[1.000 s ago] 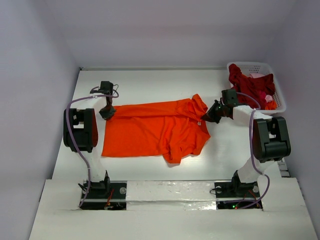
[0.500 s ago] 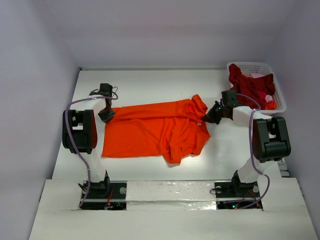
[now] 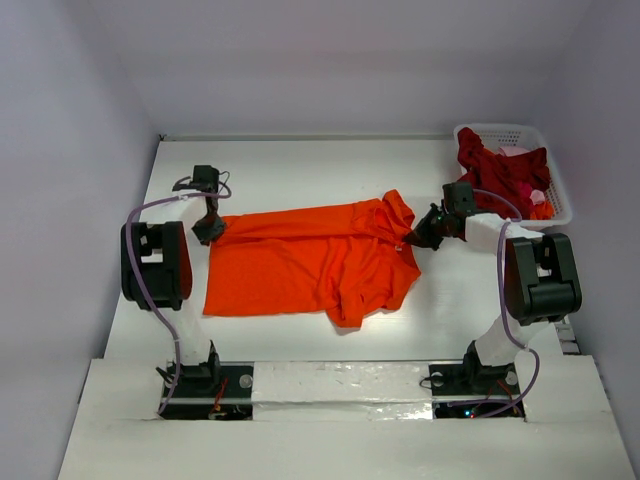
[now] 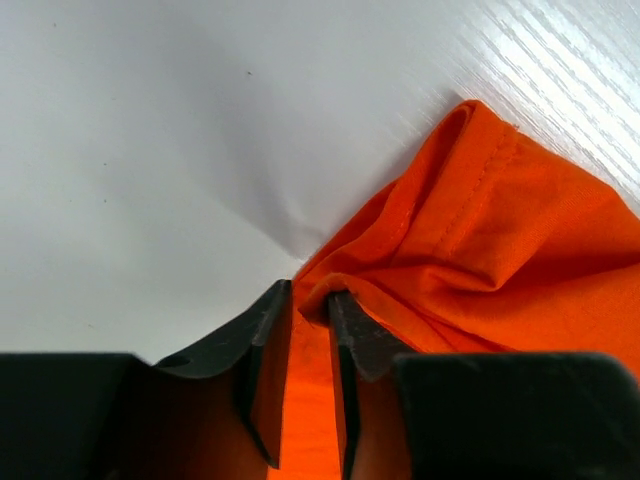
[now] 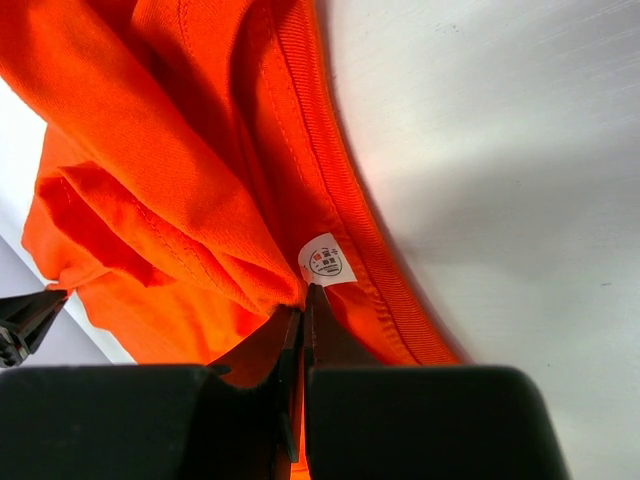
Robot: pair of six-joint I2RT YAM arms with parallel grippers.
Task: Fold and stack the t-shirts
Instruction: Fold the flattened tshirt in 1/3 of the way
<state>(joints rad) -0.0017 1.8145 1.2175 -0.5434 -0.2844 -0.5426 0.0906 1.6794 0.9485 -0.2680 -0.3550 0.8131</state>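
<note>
left gripper (image 4: 308, 295) out at nine o'clock, barely parted around the orange shirt (image 3: 300, 265); right gripper (image 5: 302, 300), elbow folded, clamps it at three o'clock.

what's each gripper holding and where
The orange t-shirt: right gripper pinches its collar by the neck tag; left gripper straddles a hem corner, grip unclear.

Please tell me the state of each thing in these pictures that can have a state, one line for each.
orange t-shirt: lying partly folded lengthwise, bunched at the collar end.
dark red t-shirts: heaped in the white basket, unfolded.
white basket: upright, holding clothes.
left gripper: jaws slightly apart, the shirt's edge between them.
right gripper: shut on the shirt's collar, beside the white tag.
</note>
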